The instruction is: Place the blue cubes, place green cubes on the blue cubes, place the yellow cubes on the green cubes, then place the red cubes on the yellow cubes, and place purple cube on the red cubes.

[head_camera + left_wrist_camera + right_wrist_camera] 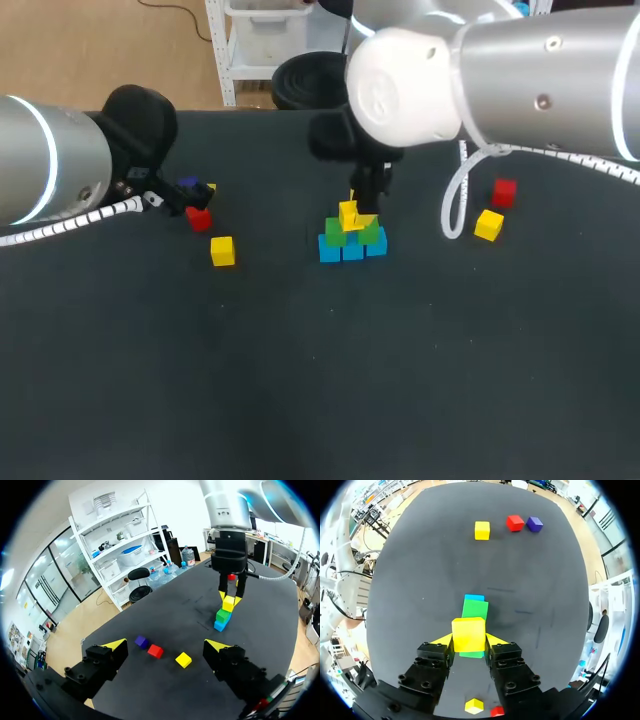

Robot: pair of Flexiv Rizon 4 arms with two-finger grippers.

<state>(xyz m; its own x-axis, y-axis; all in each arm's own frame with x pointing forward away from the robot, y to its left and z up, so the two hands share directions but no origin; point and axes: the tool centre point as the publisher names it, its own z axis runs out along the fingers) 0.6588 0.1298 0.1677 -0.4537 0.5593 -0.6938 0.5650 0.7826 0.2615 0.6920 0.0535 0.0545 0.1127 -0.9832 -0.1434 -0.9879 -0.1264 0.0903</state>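
A row of blue cubes (pixel 352 250) is seen near the middle of the dark table (pixel 300 400). Two green cubes (pixel 372 236) are set on top of the blue ones. The right gripper (pixel 358 208) is held straight above this little pile. Its two fingers are closed in on the held yellow cube (pixel 348 213), one finger on each side, so the cube is gripped tight. In the right wrist view this cube is seen snug between the yellow fingertips (pixel 442 640), with green and blue cubes showing under it and ahead of it. The cube is placed right over the green cubes, about in the middle. Whether it rests on them cannot be told.

The left gripper (pixel 165 644) is kept high over the left side of the table, well apart from the pile. Its fingers are spread wide and nothing is held in them. Three cubes are seen on the table just ahead of it: the purple cube (pixel 142 641), the left red cube (pixel 155 651) and the left yellow cube (pixel 183 659). The purple and red ones are close together, and the yellow one is a bit more to the side.

On the right side of the table, the right red cube (pixel 504 192) and the right yellow cube (pixel 489 225) are seen near each other.
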